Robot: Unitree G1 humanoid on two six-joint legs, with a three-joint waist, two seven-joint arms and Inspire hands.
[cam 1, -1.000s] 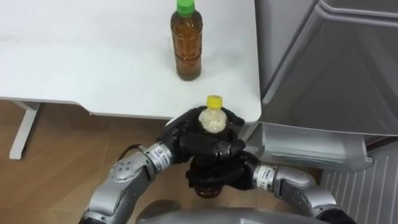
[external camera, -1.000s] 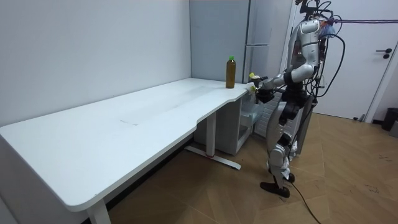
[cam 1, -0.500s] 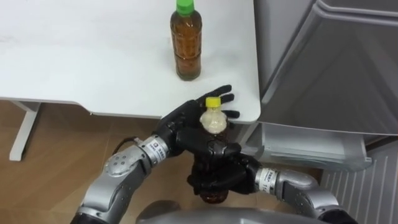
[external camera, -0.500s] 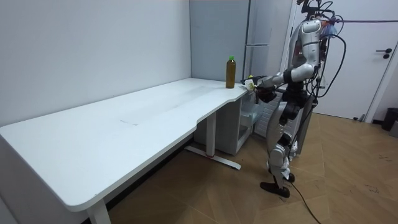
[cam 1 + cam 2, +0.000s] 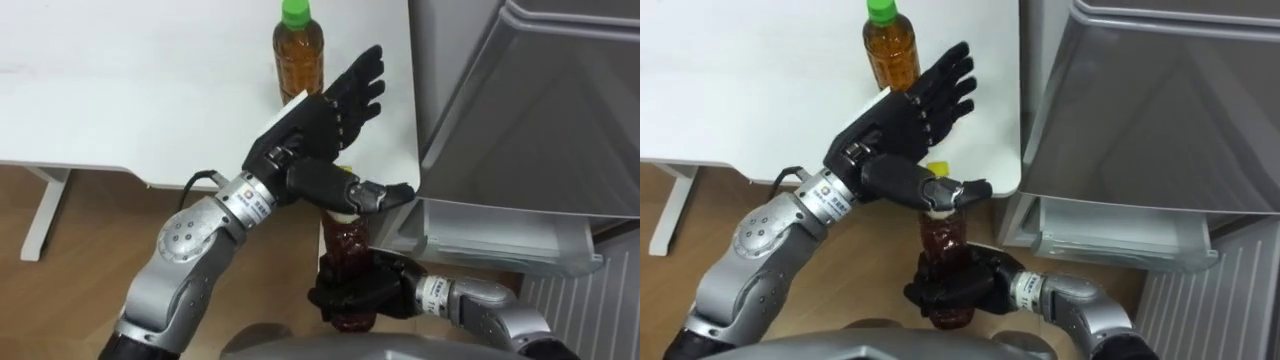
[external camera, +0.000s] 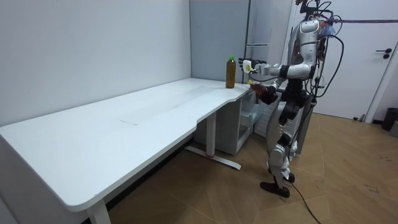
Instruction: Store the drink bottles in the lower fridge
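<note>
Table (image 5: 120, 90); bottle (image 5: 345, 242) top behind left hand (image 5: 318, 125)

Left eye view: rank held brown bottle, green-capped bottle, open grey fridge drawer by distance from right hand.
1. Brown drink bottle, gripped in the right hand.
2. Open grey fridge drawer, just right.
3. Green-capped bottle, ahead on the white table.

Below, right hand (image 5: 950, 290) grips bottle (image 5: 943, 236); left hand (image 5: 898, 128) spread above.
</note>
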